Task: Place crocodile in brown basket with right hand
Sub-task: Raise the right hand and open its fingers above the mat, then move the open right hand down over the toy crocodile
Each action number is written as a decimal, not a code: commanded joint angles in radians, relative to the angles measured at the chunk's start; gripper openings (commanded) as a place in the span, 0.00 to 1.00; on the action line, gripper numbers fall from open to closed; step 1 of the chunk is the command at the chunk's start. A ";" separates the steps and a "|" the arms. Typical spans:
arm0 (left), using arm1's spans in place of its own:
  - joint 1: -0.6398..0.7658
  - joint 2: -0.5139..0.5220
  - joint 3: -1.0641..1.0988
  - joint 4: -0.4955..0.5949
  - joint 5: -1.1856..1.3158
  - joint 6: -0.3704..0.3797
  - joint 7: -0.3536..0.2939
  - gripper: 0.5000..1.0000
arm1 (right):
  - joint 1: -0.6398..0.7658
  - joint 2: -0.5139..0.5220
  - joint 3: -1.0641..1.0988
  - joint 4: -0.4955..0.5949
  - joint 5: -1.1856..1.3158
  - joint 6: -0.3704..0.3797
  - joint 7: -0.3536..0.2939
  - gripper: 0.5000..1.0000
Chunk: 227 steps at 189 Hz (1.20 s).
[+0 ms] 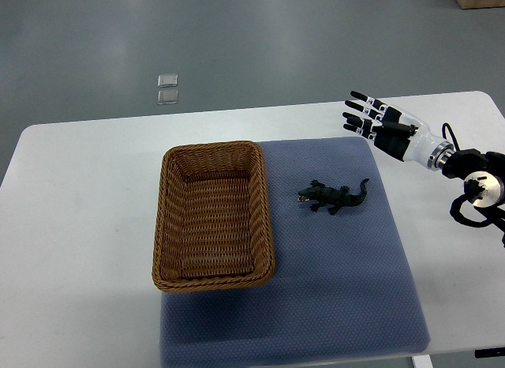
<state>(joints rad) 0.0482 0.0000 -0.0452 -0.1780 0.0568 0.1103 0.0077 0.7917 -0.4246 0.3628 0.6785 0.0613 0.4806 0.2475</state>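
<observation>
green crocodile (333, 197): lies flat on the blue mat (339, 297), outside the basket, near its right wall but not touching it.
brown basket (265, 226): woven wicker, oblong, on the left part of the mat, nothing in it; its long sides run away from the robot.
crocodile's long axis: roughly across the picture, head toward the basket, tail curling up toward the far right.
way from robot hand to crocodile: the right robot hand (392, 133) hangs over the far right part of the white table (79, 226), just past the mat's far corner. the crocodile lies to its left and nearer the robot, clearly apart, with bare mat between.
nearer arm: only the right arm shows, coming in from the right edge; the left is out of view.
robot hand pose: fingers (359, 107) stretched straight, side by side, pointing left and slightly away from the robot; wide and holding nothing.
height: cannot tell from this one steep view how far above the table the hand is.
step in hand: by my reading, the reach; no grasp yet.
next move calls for: likely a sweep left and toward the robot, the fingers closing across the narrow body, not along it, then a short carry left over the rim.
risk: a small, low toy could slide on the cloth.
</observation>
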 commanded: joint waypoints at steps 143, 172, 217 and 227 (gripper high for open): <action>-0.001 0.000 0.001 0.000 0.000 0.000 0.000 1.00 | 0.090 -0.039 -0.002 0.006 -0.546 0.055 0.263 0.95; -0.001 0.000 0.001 0.002 0.000 0.000 0.002 1.00 | 0.153 -0.066 -0.005 0.007 -0.825 0.055 0.348 0.95; -0.001 0.000 0.001 0.000 0.000 -0.001 0.002 1.00 | 0.219 -0.065 -0.018 0.042 -1.177 0.052 0.363 0.95; -0.001 0.000 0.001 0.000 0.000 -0.001 0.000 1.00 | 0.227 -0.062 -0.021 0.055 -1.252 0.041 0.363 0.95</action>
<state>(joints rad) 0.0475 0.0000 -0.0445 -0.1779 0.0568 0.1093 0.0077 0.9999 -0.4902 0.3519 0.7090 -1.0521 0.5339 0.6107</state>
